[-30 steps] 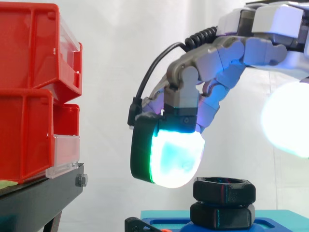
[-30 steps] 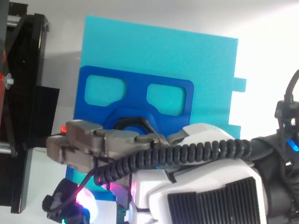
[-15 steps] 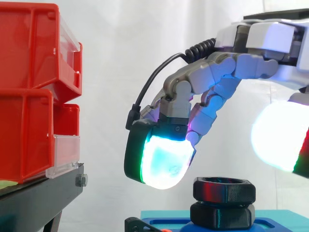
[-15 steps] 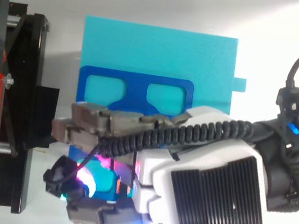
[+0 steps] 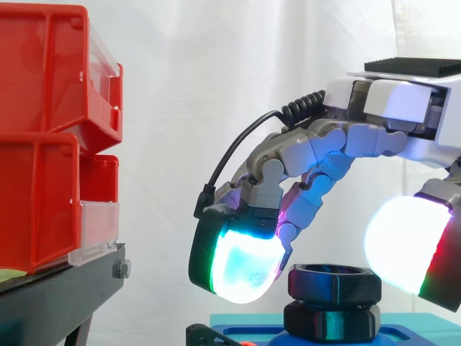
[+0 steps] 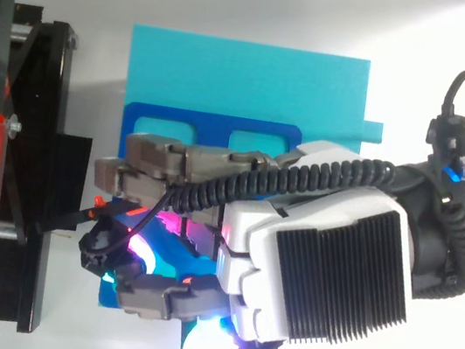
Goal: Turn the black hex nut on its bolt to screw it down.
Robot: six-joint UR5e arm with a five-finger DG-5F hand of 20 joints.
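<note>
On top of a second black hex piece (image 5: 331,321) in the blue fixture (image 6: 214,123) sits the black hex nut (image 5: 335,282). My hand (image 6: 315,267) hangs over it, loosely bent and gripping nothing. One glowing fingertip (image 5: 241,263) is just beside the nut's left edge, my thumb pad (image 5: 400,245) apart on its right. Red bins (image 5: 43,137) stand well off to the left.

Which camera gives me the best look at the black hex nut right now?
The side view: the black hex nut sits in clear profile, stacked on a second black hex piece, below the robot hand. In the top view, the robot hand covers that spot over the blue fixture.
</note>
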